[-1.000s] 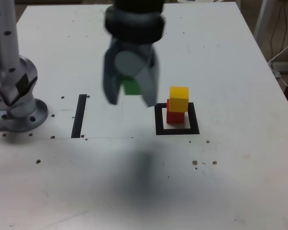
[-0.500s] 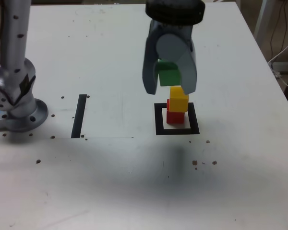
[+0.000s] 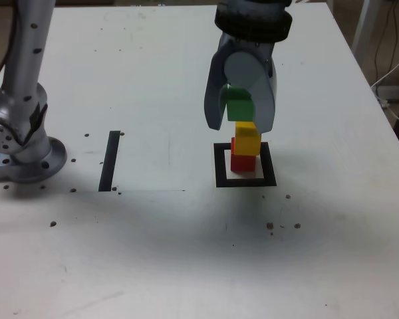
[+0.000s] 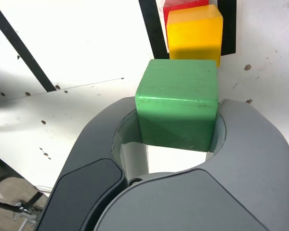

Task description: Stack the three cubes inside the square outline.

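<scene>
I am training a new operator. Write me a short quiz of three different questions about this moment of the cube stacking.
1. True or false: the gripper holds the green cube.
2. Which cube lies directly on the red cube? A) green B) yellow C) none
3. Fill in: the red cube stands inside the ____ outline.

Key:
1. True; it is clamped between the fingers in the wrist view.
2. B, the yellow cube.
3. Square.

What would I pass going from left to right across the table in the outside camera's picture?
The arm's grey base → the single black stripe → the square outline, holding the red cube with the yellow cube on it, and the gripper above, holding the green cube.
</scene>
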Robot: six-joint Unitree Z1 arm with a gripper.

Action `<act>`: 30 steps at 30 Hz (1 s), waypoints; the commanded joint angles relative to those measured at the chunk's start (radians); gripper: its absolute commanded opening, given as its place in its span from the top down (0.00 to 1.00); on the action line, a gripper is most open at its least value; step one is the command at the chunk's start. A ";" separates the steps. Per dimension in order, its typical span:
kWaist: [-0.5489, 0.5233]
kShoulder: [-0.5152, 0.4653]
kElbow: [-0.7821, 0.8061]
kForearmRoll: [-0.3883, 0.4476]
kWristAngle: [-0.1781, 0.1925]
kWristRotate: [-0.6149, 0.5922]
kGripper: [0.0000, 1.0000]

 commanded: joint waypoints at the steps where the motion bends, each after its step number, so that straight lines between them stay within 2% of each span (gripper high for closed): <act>1: 0.009 0.008 0.003 0.018 0.001 0.013 0.72; 30: 0.032 0.053 0.018 -0.021 -0.006 0.034 0.72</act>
